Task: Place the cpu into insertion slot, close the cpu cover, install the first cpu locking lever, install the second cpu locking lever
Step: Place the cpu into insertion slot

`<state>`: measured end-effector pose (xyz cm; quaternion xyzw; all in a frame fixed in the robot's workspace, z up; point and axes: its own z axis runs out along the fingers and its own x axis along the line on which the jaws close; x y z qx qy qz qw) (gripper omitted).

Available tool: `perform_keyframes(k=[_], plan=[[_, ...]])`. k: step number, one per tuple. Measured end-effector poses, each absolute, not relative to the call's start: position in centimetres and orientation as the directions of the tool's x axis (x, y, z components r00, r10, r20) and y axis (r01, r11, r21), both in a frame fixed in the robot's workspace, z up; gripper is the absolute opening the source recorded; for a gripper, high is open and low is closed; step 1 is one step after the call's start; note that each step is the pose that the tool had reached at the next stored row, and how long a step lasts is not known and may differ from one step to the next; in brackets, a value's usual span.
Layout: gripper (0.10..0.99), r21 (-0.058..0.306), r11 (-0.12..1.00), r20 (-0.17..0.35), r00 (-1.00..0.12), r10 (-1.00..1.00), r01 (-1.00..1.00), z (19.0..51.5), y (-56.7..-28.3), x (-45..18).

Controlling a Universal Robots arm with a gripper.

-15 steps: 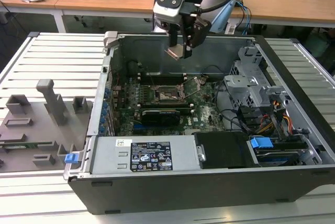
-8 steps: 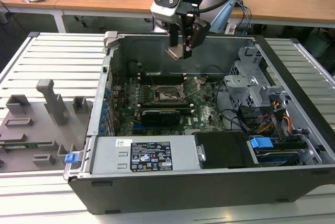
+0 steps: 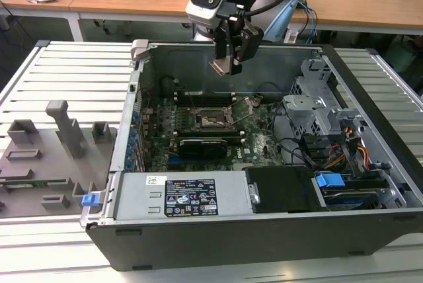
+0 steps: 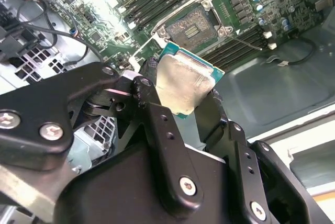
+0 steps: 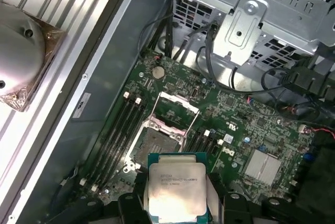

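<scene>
The slatted worktop [image 3: 66, 71] carries an open computer case [image 3: 198, 243] with its green board [image 3: 258, 144] exposed. The pincer [image 3: 227, 65] hangs over the far part of the case, closed narrowly on two opposite edges of its load. On the board the insertion slot [image 5: 156, 145] lies bare, the cpu cover [image 5: 177, 100] lifted open. The cpu [image 5: 175, 195] is in the pincer, in the air and apart from the slot.

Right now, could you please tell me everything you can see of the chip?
The chip is a small flat square, with a pale, smeared silver-grey metal face on a green-edged base. Two black fingers pinch it by opposite edges. It hangs in the air above the green board, near the open socket, touching nothing else.
</scene>
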<state>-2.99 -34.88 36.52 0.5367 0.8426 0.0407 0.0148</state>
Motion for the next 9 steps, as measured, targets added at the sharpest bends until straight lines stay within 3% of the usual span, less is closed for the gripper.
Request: perform_keyframes(k=[9], plan=[[0.529,0.084,0.327,0.019,-0.329,0.944,0.941,36.51,-34.88,-2.99]])
